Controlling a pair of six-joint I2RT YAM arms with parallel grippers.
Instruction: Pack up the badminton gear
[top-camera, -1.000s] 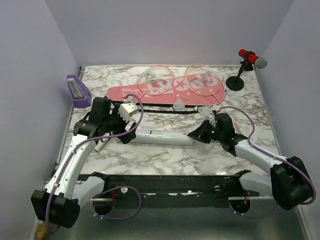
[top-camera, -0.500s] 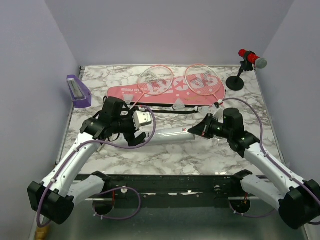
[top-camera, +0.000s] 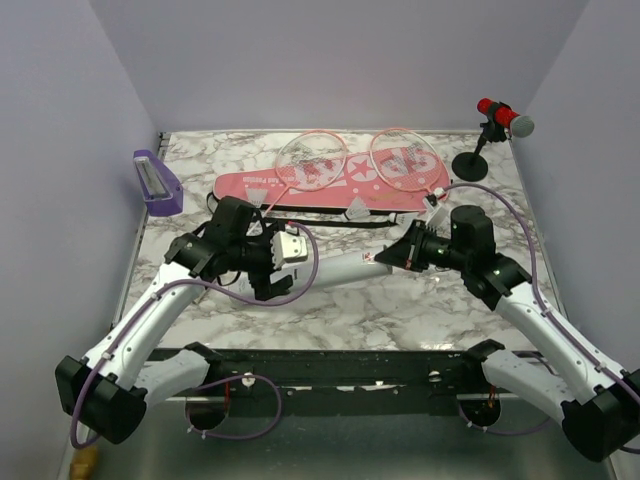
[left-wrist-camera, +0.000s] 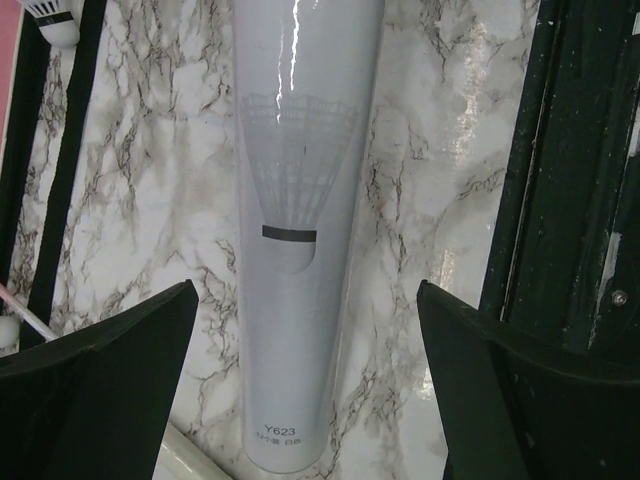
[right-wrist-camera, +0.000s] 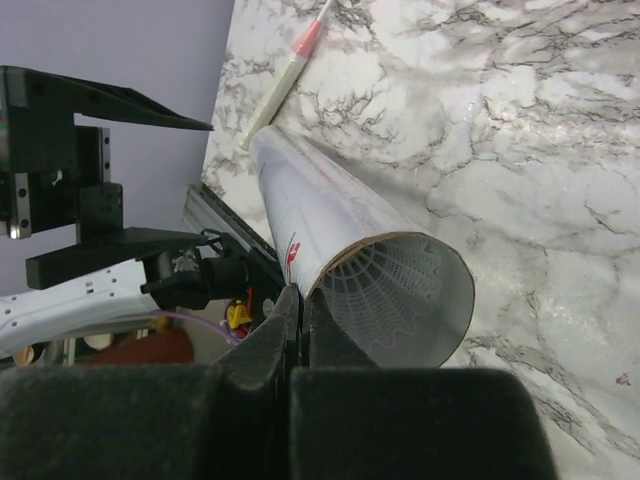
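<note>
The long white tube (top-camera: 350, 267) slants up over the marble mid-table. My right gripper (top-camera: 405, 255) is shut on the rim of its open end (right-wrist-camera: 300, 300). A white mesh shuttlecock skirt (right-wrist-camera: 385, 290) shows inside the mouth. My left gripper (top-camera: 287, 262) is open, with its fingers either side of the tube's closed end (left-wrist-camera: 290, 300), not touching it. Two pink rackets (top-camera: 313, 160) lie on the pink-and-black bag (top-camera: 250, 187) at the back. A loose shuttlecock (top-camera: 358, 212) sits by the bag's black strap (left-wrist-camera: 65, 150).
A purple box (top-camera: 155, 182) stands at the left wall. A red-and-grey microphone (top-camera: 503, 116) on a black stand is at the back right. A white racket handle (right-wrist-camera: 285, 70) lies on the marble beyond the tube. A black rail (left-wrist-camera: 570, 200) runs along the near edge.
The tube's open end has risen with my right gripper shut on its rim. My left gripper moved to the right and now straddles the closed end.
</note>
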